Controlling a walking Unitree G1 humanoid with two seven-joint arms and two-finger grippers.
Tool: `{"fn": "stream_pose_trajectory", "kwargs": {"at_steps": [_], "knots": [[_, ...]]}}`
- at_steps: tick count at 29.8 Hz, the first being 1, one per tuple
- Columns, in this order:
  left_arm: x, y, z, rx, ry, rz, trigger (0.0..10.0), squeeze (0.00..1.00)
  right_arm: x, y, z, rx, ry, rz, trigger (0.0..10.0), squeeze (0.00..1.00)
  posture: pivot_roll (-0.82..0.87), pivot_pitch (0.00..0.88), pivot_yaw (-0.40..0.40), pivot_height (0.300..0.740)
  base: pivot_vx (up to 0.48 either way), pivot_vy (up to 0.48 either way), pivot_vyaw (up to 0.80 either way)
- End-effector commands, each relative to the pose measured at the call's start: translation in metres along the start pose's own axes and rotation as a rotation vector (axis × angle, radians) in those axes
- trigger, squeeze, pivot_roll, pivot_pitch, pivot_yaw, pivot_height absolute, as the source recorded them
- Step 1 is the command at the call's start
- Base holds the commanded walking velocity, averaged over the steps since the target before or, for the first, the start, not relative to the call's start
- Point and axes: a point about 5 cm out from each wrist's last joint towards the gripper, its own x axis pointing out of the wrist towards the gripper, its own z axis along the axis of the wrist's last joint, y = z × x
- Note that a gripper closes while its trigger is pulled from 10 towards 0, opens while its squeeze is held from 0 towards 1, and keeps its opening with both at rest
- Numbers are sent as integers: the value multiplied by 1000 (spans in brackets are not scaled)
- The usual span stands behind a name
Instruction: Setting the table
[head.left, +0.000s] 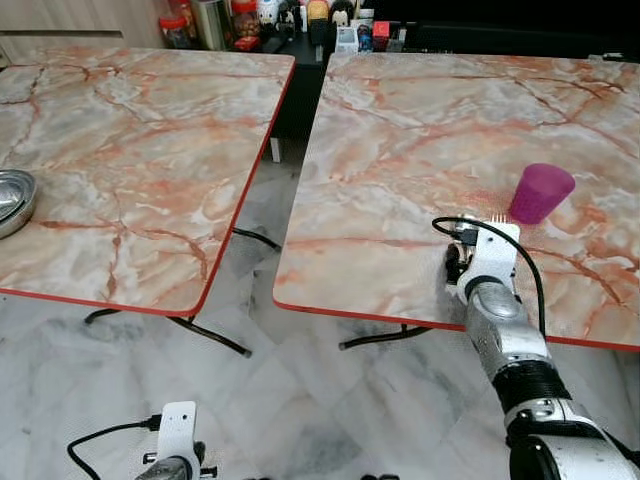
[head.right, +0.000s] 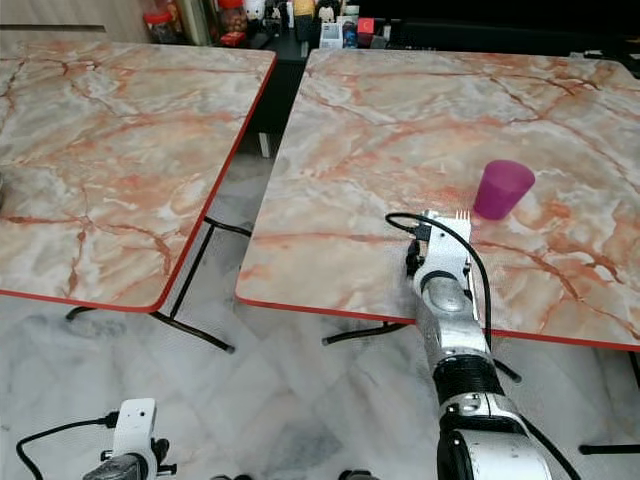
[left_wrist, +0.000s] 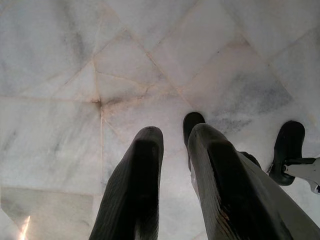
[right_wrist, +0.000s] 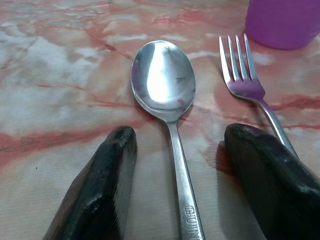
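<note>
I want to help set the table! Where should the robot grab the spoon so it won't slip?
Probably the spoon by its thin handle, just behind the bowl. It lies flat on the marble table, handle pointing back between the open right claw fingers, so come straight down and pinch its narrow sides. The fork lies close beside it, so stay clear.

L claw w/ fingers slightly apart, over white marble floor; robot's black feet nearby.

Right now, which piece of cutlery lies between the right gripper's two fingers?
The spoon: its handle runs between the open right gripper's fingers. The fork lies outside them, nearer the purple cup.
</note>
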Motion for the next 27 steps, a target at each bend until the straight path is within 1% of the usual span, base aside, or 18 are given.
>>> {"fn": "stream_pose_trajectory", "kwargs": {"at_steps": [1, 3, 4, 5, 6, 17, 27], "knots": [[-1, 4, -5, 10, 22, 13, 10000, 0, -1, -1, -5, 24, 27, -7, 10000, 0, -15, 165, 20, 740, 0, 0, 0], [-1, 4, -5, 11, 21, 12, 10000, 0, -1, -1, -4, 24, 26, -6, 10000, 0, -15, 165, 21, 740, 0, 0, 0], [-1, 4, -5, 11, 22, 12, 10000, 0, -1, -1, -4, 25, 25, -5, 3882, 0, -15, 165, 21, 740, 0, 0, 0], [-1, 4, -5, 12, 22, 12, 10000, 0, -1, -1, -4, 26, 24, -5, 3882, 0, -15, 165, 20, 740, 0, 0, 0], [-1, 4, -5, 12, 21, 11, 10000, 0, -1, -1, -3, 29, 22, -3, 0, 0, -14, 164, 19, 740, 0, 0, 0], [-1, 4, -5, 12, 21, 11, 10000, 0, -1, 0, 0, 30, 16, 4, 0, 0, -14, 166, 20, 740, 0, 0, 0], [-1, 4, -5, 11, 22, 8, 10000, 0, 0, -6, 2, 31, 8, -5, 0, 0, -16, 164, 19, 740, 0, 0, 0]]}}
